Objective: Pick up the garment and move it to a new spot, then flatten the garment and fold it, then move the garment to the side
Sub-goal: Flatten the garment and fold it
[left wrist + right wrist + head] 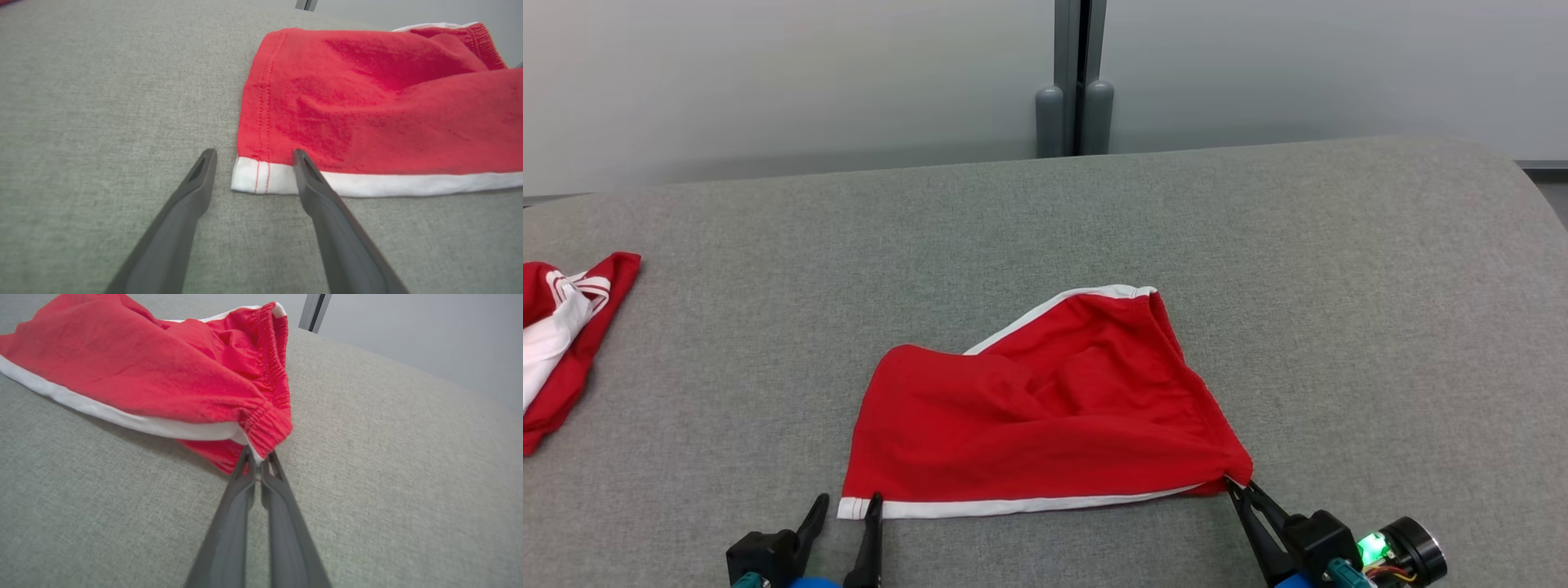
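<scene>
The garment (1054,416) is a pair of red shorts with white trim, lying rumpled in the middle of the grey surface. My right gripper (1240,488) is shut on its near right corner, at the elastic waistband (267,426), and that corner is lifted a little. My left gripper (848,508) stands open at the near left corner, its fingers on either side of the white hem end (265,179). Its right finger (310,179) overlaps the hem edge; the left finger (200,175) rests over bare fabric surface.
A second red and white garment (560,335) lies crumpled at the far left edge of the grey padded surface (1380,327). Behind it stands a pale wall with a grey post (1076,90). The surface curves down at the right.
</scene>
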You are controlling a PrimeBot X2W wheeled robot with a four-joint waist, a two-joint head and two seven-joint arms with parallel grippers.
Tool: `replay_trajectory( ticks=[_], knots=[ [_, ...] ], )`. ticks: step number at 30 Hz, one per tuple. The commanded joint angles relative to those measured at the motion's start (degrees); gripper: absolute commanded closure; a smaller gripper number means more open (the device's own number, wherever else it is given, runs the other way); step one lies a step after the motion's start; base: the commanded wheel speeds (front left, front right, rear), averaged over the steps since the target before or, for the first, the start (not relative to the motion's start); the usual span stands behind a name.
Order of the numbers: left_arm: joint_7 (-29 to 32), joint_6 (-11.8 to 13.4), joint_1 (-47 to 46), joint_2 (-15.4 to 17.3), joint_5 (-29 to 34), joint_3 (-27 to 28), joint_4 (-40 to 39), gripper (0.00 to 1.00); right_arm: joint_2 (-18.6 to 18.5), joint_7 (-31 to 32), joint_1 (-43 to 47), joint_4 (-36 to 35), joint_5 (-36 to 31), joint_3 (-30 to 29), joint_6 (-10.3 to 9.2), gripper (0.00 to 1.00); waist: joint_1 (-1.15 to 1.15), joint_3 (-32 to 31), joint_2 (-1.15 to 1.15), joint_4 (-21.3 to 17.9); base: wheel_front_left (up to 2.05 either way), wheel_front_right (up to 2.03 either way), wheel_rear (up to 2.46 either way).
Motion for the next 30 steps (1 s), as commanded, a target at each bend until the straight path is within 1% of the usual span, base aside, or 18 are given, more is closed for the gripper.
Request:
replay_trajectory(
  ticks=[1, 8, 9, 10, 11, 12, 13, 19, 27, 30],
  knots=[
    [-0.2, -0.1, -1.0, 0.3, -0.1, -0.2, 0.4, 0.0, 0.3, 0.0, -0.8, -0.3, -0.5, -0.2, 0.01, 1.0, 0.0, 0.2, 0.0, -0.1, 0.0, 0.0, 0.0],
    [0.0, -0.1, -1.5, 0.9, -1.5, -1.7, 3.1, 0.0, 0.7, 0.0, -1.2, -0.6, -0.8, -0.2, 0.01, 1.0, 0.0, 0.7, 0.0, -0.4, 0.0, 0.0, 0.0],
    [0.0, -0.1, -1.7, 1.1, -1.6, -2.2, 3.4, 0.04, 0.7, 0.0, -1.2, -0.7, -0.8, -0.2, 0.01, 1.0, 0.0, 0.7, 0.0, -0.5, 0.0, 0.0, 0.0],
    [0.0, -0.1, -1.9, 1.3, -1.5, -2.4, 4.0, 0.32, 0.7, 0.0, -1.1, -0.7, -0.8, -0.2, 0.01, 1.0, 0.0, 0.7, 0.0, -0.5, 0.0, 0.0, 0.0],
    [0.0, -0.1, -2.0, 1.4, -1.3, -2.4, 4.6, 0.54, 0.7, 0.0, -1.1, -0.7, -0.8, -0.2, 0.01, 1.0, 0.0, 0.8, 0.0, -0.5, 0.0, 0.0, 0.0],
    [0.0, -0.1, -2.1, 1.3, -1.3, -2.6, 5.0, 0.74, 0.7, 0.0, -1.1, -0.8, -0.8, -0.1, 0.01, 1.0, 0.0, 0.8, 0.0, -0.5, 0.0, 0.0, 0.0],
    [0.1, -0.1, -2.2, 1.3, -1.3, -2.7, 5.3, 1.0, 0.8, 0.0, -1.2, -0.8, -0.8, -0.1, 0.01, 1.0, 0.0, 0.8, 0.0, -0.5, 0.0, 0.0, 0.0],
    [0.1, 0.0, -2.6, 1.9, -2.0, -3.3, 5.8, 1.0, 0.8, 0.0, -1.2, -0.6, -0.6, -0.3, 0.01, 1.0, 0.0, 0.4, 0.0, -0.6, 0.0, 0.0, 0.0],
    [0.0, 0.0, -2.1, 2.0, 0.7, 3.6, 2.2, 1.0, 0.7, 0.0, -0.6, -0.1, 0.2, -0.6, -0.01, 1.0, 0.0, -1.1, 0.0, -0.2, 0.0, 0.0, 0.0],
    [-0.1, 0.0, -2.1, 1.7, 1.8, 5.3, 1.6, 1.0, 0.7, 0.0, -0.6, 0.1, 0.5, -0.2, -0.03, 1.0, 0.0, -1.4, 0.0, -0.1, 0.0, 0.0, 0.0]
  ],
)
